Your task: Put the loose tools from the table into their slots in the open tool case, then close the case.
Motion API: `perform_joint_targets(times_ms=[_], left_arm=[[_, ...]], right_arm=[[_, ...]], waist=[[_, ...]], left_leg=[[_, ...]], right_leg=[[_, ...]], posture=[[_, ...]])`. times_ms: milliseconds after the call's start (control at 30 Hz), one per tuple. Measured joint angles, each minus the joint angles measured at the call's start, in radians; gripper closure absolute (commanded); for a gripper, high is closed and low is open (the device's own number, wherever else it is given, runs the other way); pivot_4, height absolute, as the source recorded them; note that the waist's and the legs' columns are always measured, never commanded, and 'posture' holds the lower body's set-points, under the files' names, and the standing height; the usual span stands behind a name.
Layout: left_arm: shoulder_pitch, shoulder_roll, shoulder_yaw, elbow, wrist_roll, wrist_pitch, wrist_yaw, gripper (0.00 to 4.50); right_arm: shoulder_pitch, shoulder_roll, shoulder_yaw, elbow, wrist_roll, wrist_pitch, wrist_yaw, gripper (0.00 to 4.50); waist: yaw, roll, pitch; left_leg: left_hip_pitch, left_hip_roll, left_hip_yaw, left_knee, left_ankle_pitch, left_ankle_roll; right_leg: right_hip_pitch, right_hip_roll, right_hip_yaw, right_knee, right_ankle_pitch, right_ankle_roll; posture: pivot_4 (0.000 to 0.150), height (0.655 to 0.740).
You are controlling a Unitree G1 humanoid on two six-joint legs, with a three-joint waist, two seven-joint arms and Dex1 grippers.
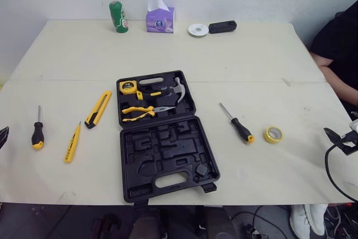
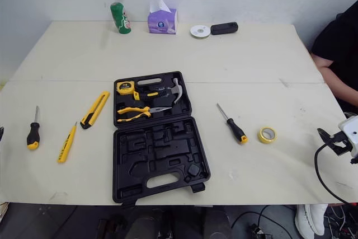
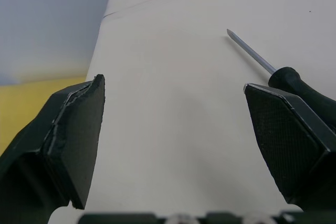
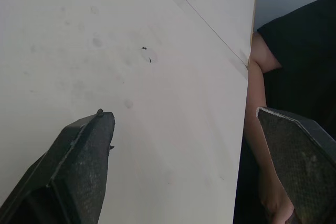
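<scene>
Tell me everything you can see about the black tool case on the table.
The tool case looks like black moulded plastic and lies fully open, flat on the table near its front edge. The far half holds a yellow tape measure, yellow-handled pliers and a claw hammer. The near half shows empty shaped recesses, a carry-handle cutout and latches at its front rim.

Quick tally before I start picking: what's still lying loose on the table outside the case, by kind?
Screwdrivers: 2
Utility knife: 1
Slim yellow tool: 1
Yellow tape roll: 1
Total: 5
</scene>
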Motion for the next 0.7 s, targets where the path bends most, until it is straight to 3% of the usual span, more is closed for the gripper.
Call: perform_joint_targets(times_ms=[233,700], left_arm=[[0.003,-0.015,0.008,0.038,-0.013,0.012,-0.019,0.03],[-0.017,0.043,0.049,0.153,-0.014,-0.013,0.039,0.03]], right_arm=[[-0.064,0.007,0.003,0.009,-0.008,0.000,-0.014,0.00],[-0.043,0.045,0.008,-0.041,-0.008,0.001,-0.012,0.00]], waist=[[-0.003,0.000,0.000],[0.001,0.000,0.000]], left_leg=[[0.000,0.001,0.000,0.000,0.000,0.000],[0.000,0.001,0.000,0.002,-0.001,0.000]], right_leg=[[0.000,0.001,-0.001,0.000,0.000,0.000],[0.001,0.000,-0.002,0.000,0.000,0.000]], posture=[[0.150,0.7400],[0.150,0.7400]])
